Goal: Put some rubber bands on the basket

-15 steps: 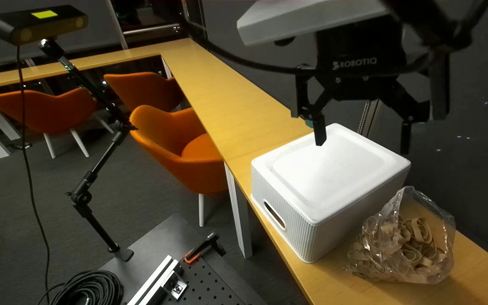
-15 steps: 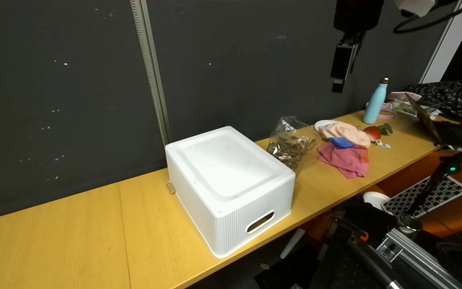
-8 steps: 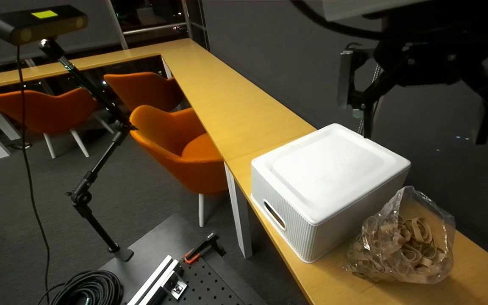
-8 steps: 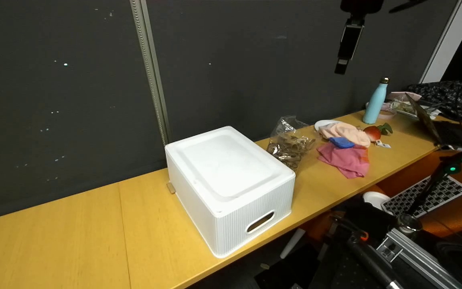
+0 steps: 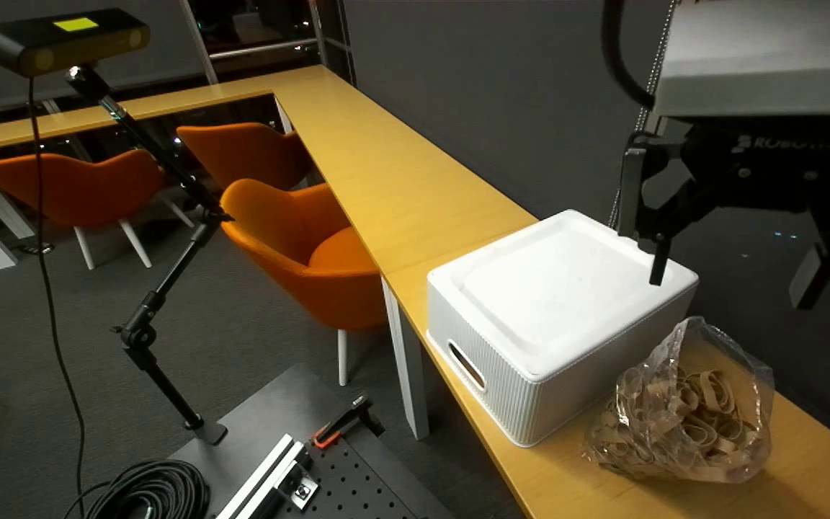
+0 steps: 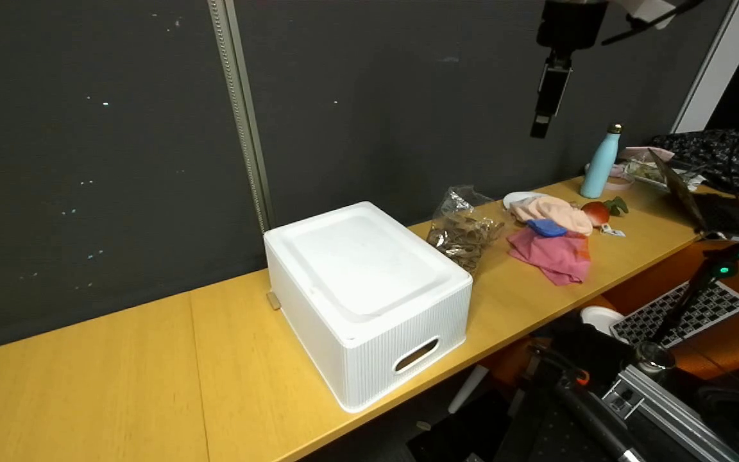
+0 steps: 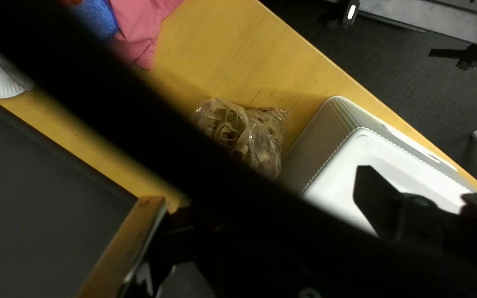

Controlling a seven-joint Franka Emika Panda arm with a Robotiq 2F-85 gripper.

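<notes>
The tan-brown rubber bands [image 5: 710,404] lie in a clear crinkled plastic bag [image 5: 757,386] on the table beside the white basket [image 5: 566,288]. They also show in an exterior view [image 6: 466,239] and in the wrist view [image 7: 227,131]. The basket [image 6: 369,269] has a flat closed face upward and a handle slot in one side. My gripper [image 5: 728,292] is open, its fingers wide apart with nothing between them. It hangs high above the table, pointing down, and also shows edge-on in an exterior view [image 6: 539,128]. In the wrist view a dark band hides part of the jaws and the bag.
A pink cloth [image 6: 555,256], a blue cloth [image 6: 546,228], a peach cloth [image 6: 552,212], a red object [image 6: 596,213] and a light-blue bottle [image 6: 602,163] stand beyond the bag. A dark wall runs along the table's back edge. A cable hangs by the arm.
My gripper has moved rightward in an exterior view, away from over the basket toward the bag's side. It rose, then came down a little. The bag and basket have not moved.
</notes>
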